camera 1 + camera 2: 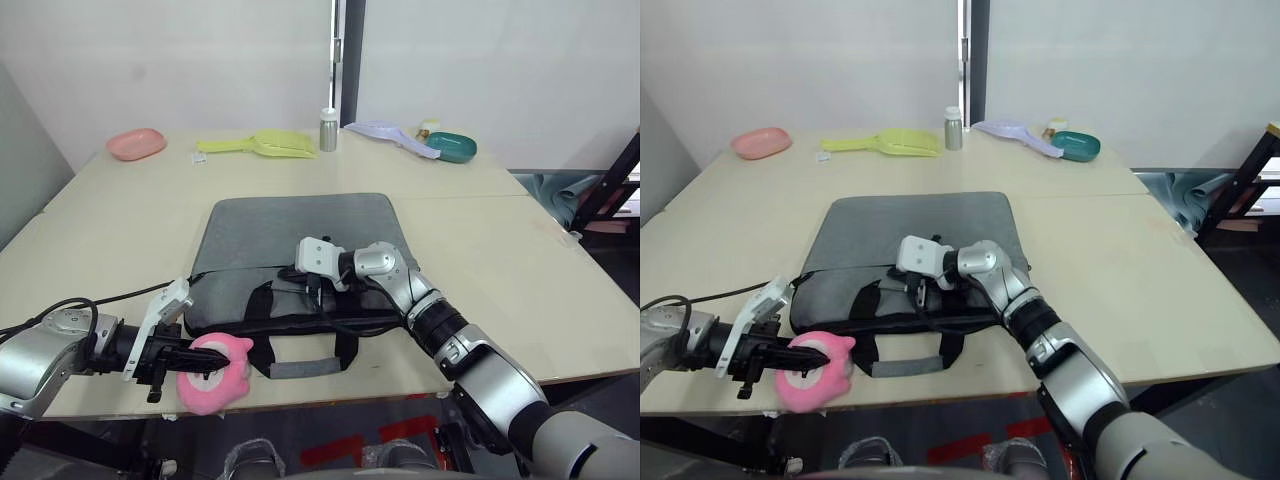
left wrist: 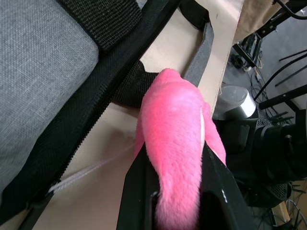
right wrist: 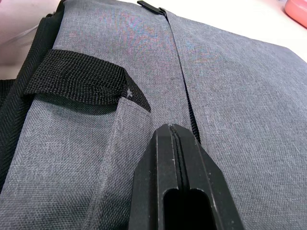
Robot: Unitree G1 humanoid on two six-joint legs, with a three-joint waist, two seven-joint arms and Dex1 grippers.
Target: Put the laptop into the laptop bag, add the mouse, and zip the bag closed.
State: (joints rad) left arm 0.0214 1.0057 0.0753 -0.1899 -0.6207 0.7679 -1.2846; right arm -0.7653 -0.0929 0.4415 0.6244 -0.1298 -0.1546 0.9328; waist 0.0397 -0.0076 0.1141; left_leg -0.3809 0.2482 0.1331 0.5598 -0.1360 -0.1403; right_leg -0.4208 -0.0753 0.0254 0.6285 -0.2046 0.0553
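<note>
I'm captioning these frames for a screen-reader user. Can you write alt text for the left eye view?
The left claw is shut on a pink plush toy at the table's near edge, beside the grey laptop bag lying flat at the centre. The right claw rests on the bag's front near its handles. Scoops, dishes and a small bottle line the far edge.

Left hand [image 1: 190,355] clamped, right hand [image 1: 312,288] fingers pressed together

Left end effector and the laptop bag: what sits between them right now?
A pink plush toy, clamped in the left end effector, sits at the table's near edge against the laptop bag handles; the head views show it.
</note>
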